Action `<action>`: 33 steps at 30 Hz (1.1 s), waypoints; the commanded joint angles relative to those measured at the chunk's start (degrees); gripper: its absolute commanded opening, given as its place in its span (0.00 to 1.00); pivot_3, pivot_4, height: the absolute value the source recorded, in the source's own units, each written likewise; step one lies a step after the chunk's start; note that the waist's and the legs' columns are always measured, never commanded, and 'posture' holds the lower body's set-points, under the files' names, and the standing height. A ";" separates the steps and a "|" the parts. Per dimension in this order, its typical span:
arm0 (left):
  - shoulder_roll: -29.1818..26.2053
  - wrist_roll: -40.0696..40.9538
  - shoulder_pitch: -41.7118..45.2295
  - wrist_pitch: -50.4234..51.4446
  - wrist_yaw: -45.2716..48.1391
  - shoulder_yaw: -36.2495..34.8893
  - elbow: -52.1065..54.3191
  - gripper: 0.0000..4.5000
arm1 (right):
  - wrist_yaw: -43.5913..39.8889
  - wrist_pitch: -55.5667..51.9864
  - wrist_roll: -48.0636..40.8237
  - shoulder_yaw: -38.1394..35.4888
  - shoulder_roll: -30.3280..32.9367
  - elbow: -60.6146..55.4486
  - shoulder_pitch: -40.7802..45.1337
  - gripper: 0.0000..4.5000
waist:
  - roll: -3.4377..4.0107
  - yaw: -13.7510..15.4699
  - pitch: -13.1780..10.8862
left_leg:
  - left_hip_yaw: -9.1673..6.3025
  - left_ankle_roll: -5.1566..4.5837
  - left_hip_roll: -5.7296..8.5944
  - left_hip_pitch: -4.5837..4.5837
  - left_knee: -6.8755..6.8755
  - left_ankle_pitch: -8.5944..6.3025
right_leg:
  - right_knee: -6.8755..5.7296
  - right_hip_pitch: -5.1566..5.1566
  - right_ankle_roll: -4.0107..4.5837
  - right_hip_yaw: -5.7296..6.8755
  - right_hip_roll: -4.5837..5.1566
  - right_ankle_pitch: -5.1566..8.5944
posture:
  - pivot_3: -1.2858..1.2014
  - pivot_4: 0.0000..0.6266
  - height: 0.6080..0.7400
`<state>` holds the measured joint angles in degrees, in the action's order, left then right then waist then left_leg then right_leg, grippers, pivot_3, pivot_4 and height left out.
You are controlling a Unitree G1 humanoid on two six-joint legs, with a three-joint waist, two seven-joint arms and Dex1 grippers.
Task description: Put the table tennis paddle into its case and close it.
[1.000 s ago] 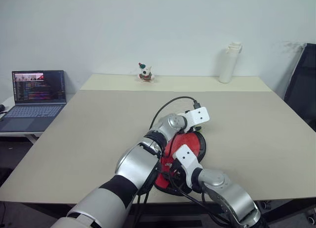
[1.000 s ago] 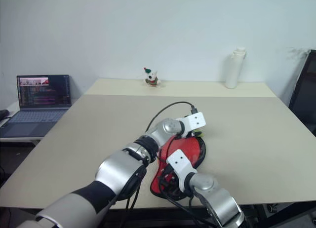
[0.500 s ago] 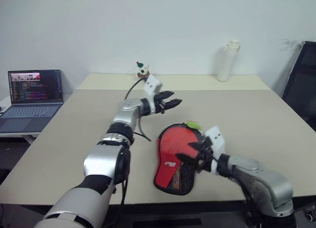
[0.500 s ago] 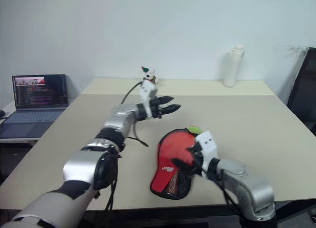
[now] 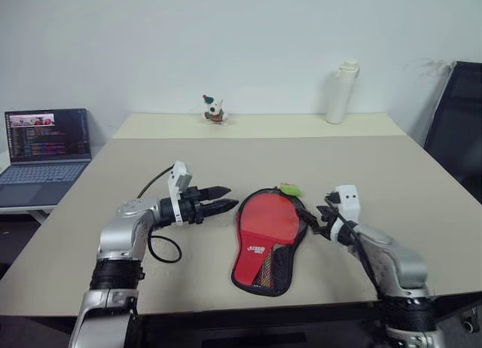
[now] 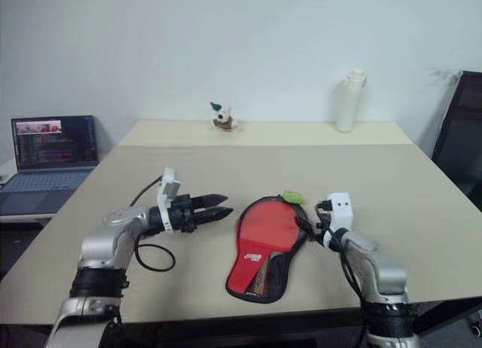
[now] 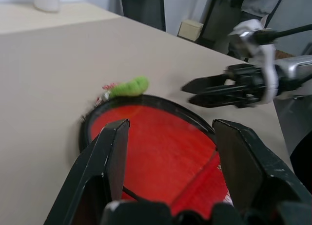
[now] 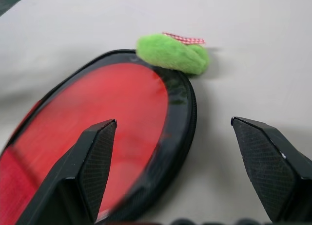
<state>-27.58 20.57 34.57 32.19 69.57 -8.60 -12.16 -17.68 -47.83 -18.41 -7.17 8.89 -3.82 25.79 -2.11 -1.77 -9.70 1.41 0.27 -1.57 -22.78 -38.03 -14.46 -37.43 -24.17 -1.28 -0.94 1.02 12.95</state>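
Lying case (image 5: 267, 239), narrow end nearward

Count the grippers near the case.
2. Left gripper, open, at the left side of the red case lying on the table; right gripper, open, at its right side. Neither touches it.

red case (image 5: 265, 239) with black edging and mesh, green fuzzy tag (image 8: 171, 53), beige table (image 5: 301, 160).
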 commanded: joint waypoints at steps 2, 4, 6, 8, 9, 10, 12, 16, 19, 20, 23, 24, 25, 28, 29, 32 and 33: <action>-1.53 2.79 0.03 1.48 -2.38 0.18 5.24 0.65 | 1.43 7.60 2.77 1.37 -0.76 7.18 3.53 0.91 | 0.00 0.12 0.00 | 0.00 0.00 0.02 0.00 -0.01 0.00 | 0.00 0.00 0.02 -0.01 0.00 -0.01 | 0.52 0.24 1.00; -2.00 3.31 -0.24 1.80 -3.07 0.42 5.85 0.65 | 0.93 9.17 3.28 2.27 -0.70 9.69 3.67 0.91 | 0.00 0.09 0.00 | 0.02 0.00 0.02 -0.02 0.01 0.00 | 0.06 0.00 0.04 -0.02 0.01 -0.02 | 0.52 0.24 1.00; -2.44 3.80 -0.52 1.93 -3.60 0.70 6.29 0.66 | 0.33 9.98 3.37 2.93 -0.56 11.25 3.66 0.88 | 0.01 0.06 -0.01 | 0.04 0.00 0.02 -0.04 0.04 0.00 | 0.12 0.00 0.05 -0.03 0.02 -0.03 | 0.52 0.24 1.00; -2.71 4.26 -1.05 2.32 -4.07 0.83 7.08 0.66 | -0.58 10.39 3.34 3.55 -0.42 12.57 3.48 0.78 | 0.02 0.00 -0.01 | 0.04 0.00 0.01 -0.06 0.06 -0.01 | 0.15 -0.02 0.05 -0.02 0.02 -0.03 | 0.52 0.24 1.00; -2.82 4.54 -1.40 2.59 -4.33 0.92 7.61 0.66 | -1.24 10.33 3.13 3.78 -0.41 12.97 3.37 0.71 | 0.02 -0.01 -0.01 | 0.04 0.00 0.00 -0.05 0.06 -0.01 | 0.15 -0.01 0.05 -0.03 0.02 -0.03 | 0.52 0.24 1.00; -2.91 4.79 -1.71 2.77 -4.64 1.04 8.08 0.66 | -1.76 10.25 2.95 3.93 -0.46 13.21 3.26 0.62 | 0.02 -0.01 -0.01 | 0.03 0.00 0.00 -0.05 0.06 -0.01 | 0.15 -0.01 0.05 -0.02 0.02 -0.03 | 0.52 0.24 1.00; -3.15 5.25 -2.02 3.01 -5.03 1.22 8.56 0.66 | -2.60 10.19 2.73 4.27 -0.50 13.38 3.18 0.47 | 0.02 -0.02 -0.01 | 0.03 0.00 -0.01 -0.03 0.06 -0.01 | 0.12 -0.01 0.05 -0.02 0.01 -0.03 | 0.52 0.24 1.00; -3.75 6.34 -2.49 3.69 -5.68 1.67 9.59 0.66 | -6.03 9.41 1.75 5.67 -0.30 13.98 3.43 0.17 | 0.02 -0.05 -0.01 | 0.03 0.00 -0.03 0.02 0.05 -0.01 | 0.08 0.01 0.05 -0.02 0.00 -0.03 | 0.52 0.24 1.00; -4.26 7.18 -2.89 4.59 -5.69 1.94 10.53 0.66 | -9.68 10.02 1.94 7.01 0.40 15.55 4.46 0.01 | 0.02 -0.27 -0.01 | 0.05 0.00 -0.06 0.02 0.06 -0.01 | 0.10 0.00 0.06 -0.03 -0.03 -0.02 | 0.52 0.24 1.00; -4.52 7.47 -3.21 4.91 -5.54 2.10 10.97 0.66 | -11.11 10.34 2.17 7.64 0.79 16.12 4.88 0.01 | 0.03 -0.34 -0.01 | 0.06 0.00 -0.07 0.02 0.06 -0.01 | 0.11 0.00 0.06 -0.04 -0.04 -0.02 | 0.52 0.24 1.00; -5.45 8.21 -4.42 5.67 -5.08 2.62 12.41 0.66 | -15.69 11.32 2.70 10.10 2.37 17.12 5.74 0.01 | 0.04 -0.68 -0.02 | 0.07 0.00 -0.08 0.04 0.10 -0.01 | 0.11 0.00 0.07 -0.06 -0.06 -0.01 | 0.52 0.24 1.00; -5.67 8.40 -4.72 5.79 -5.11 2.69 12.70 0.66 | -17.21 11.64 2.82 10.96 2.90 17.21 5.93 0.01 | 0.04 -0.74 -0.02 | 0.06 0.00 -0.09 0.04 0.12 -0.01 | 0.11 0.00 0.09 -0.05 -0.07 0.00 | 0.52 0.24 1.00; -5.83 8.55 -4.86 5.83 -5.17 2.73 12.79 0.66 | -18.17 11.88 2.91 11.48 3.22 17.34 6.10 0.01 | 0.04 -0.77 -0.02 | 0.05 0.00 -0.11 0.05 0.13 -0.01 | 0.11 0.00 0.10 -0.04 -0.09 0.01 | 0.52 0.24 1.00; -6.25 9.05 -5.32 6.14 -5.44 2.84 13.47 0.66 | -21.04 12.45 3.21 12.87 4.15 18.09 6.82 0.01 | 0.04 -1.06 -0.02 | 0.04 0.00 -0.13 0.05 0.13 -0.01 | 0.10 -0.01 0.12 -0.04 -0.13 0.01 | 0.52 0.24 1.00; -6.35 9.13 -5.42 6.22 -5.55 2.90 13.62 0.66 | -21.57 12.69 3.40 13.13 4.31 18.46 7.08 0.01 | 0.04 -1.17 -0.02 | 0.04 -0.01 -0.14 0.04 0.13 -0.01 | 0.10 -0.02 0.12 -0.04 -0.14 0.01 | 0.52 0.24 1.00; -6.56 9.44 -5.62 6.44 -5.78 3.03 13.97 0.66 | -22.77 13.44 3.65 13.55 4.54 19.41 7.80 0.01 | 0.04 -1.29 -0.02 | 0.04 0.00 -0.15 0.05 0.13 -0.01 | 0.10 -0.02 0.12 -0.05 -0.16 0.01 | 0.52 0.24 1.00; -6.63 9.51 -5.72 6.45 -5.88 3.10 14.09 0.66 | -23.00 13.64 3.70 13.59 4.52 19.78 8.11 0.01 | 0.04 -1.35 -0.02 | 0.04 0.00 -0.15 0.05 0.13 -0.01 | 0.10 -0.02 0.12 -0.05 -0.16 0.01 | 0.52 0.24 1.00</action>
<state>-33.58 28.91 28.88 38.58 64.07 -5.12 -0.26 -37.94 -34.39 -14.54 3.99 14.04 15.97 33.05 -2.07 -3.12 -9.72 1.46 0.27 -1.72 -22.72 -37.90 -14.47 -37.33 -24.19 -1.17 -0.99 0.86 12.96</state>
